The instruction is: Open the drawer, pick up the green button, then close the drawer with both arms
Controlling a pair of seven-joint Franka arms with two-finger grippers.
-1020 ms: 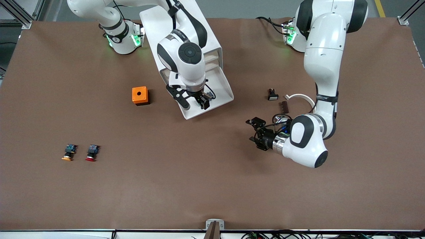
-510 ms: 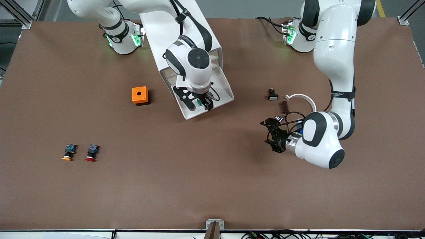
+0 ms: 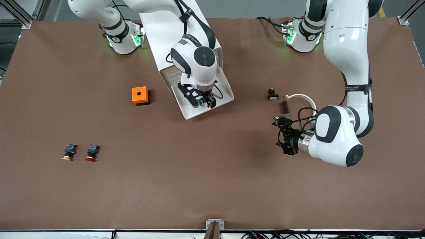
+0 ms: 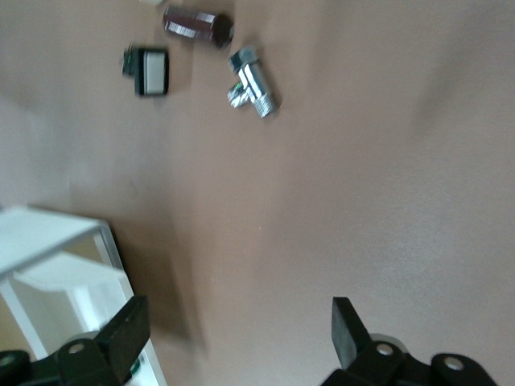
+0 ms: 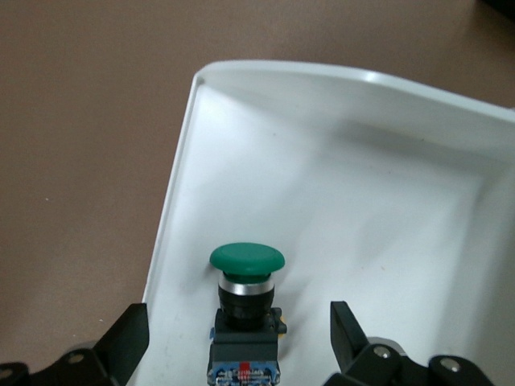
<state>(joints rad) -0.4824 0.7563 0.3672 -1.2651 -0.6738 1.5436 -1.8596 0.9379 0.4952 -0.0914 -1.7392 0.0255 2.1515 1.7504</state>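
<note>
The green-capped button [image 5: 246,259] lies in the open white drawer [image 5: 172,201], cap pointing away from the wrist, with its black body and blue rear block between my fingers. My right gripper [image 5: 239,328] is open and straddles the button's body without touching it. In the front view the right gripper [image 3: 203,102] hangs over the drawer's tray [image 3: 223,87], with a bit of the green button [image 3: 199,102] showing between the fingers. My left gripper [image 3: 281,136] is open and empty over bare table toward the left arm's end; it also shows in the left wrist view [image 4: 237,328].
An orange box [image 3: 139,95] stands beside the drawer. The yellow-capped button [image 3: 67,153] and red-capped button [image 3: 91,153] lie toward the right arm's end. A small black switch [image 3: 272,94], a brown block [image 3: 284,107] and a white ring piece [image 3: 300,97] lie by the left arm.
The right gripper has shifted over the drawer tray and now straddles the green button. The left arm has drawn back toward its own end of the table.
</note>
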